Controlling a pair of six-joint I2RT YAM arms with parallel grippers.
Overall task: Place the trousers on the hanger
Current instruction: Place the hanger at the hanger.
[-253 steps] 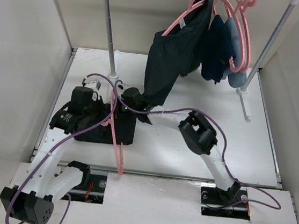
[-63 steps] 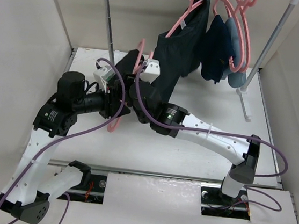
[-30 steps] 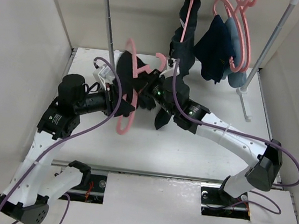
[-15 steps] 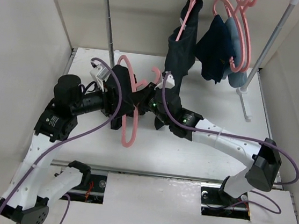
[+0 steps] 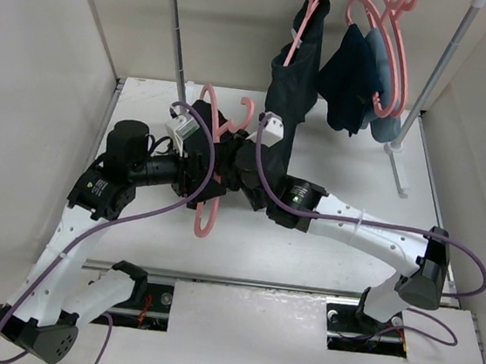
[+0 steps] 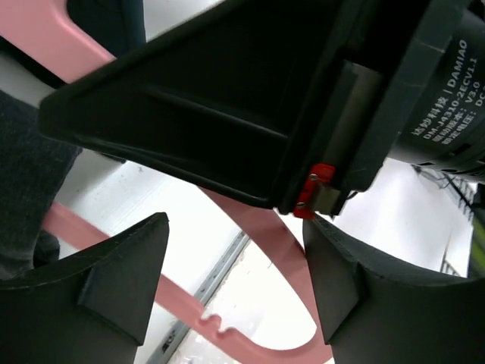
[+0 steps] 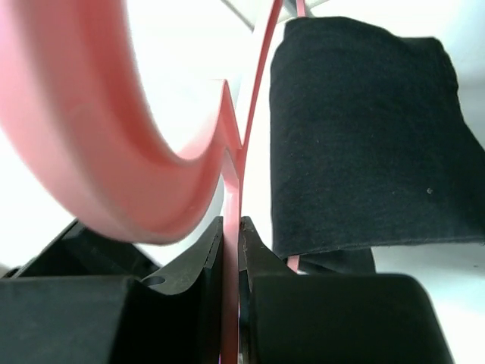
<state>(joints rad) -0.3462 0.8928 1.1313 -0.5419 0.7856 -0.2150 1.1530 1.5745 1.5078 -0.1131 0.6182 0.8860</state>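
Pinching one hanger [image 7: 98,152] bar: right gripper [image 7: 231,227]; left gripper [image 6: 235,227] spread wide; one trousers [image 7: 364,136] beside hanger.

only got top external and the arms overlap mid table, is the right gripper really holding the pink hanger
Observer: Yes, the right wrist view shows the right gripper shut on the thin bar of the hanger.
Operator: and the left one
Observer: The left wrist view shows the left gripper open, the hanger between its jaws.
Operator: trousers near it
Observer: Right wrist view: the trousers hang just right of that bar.
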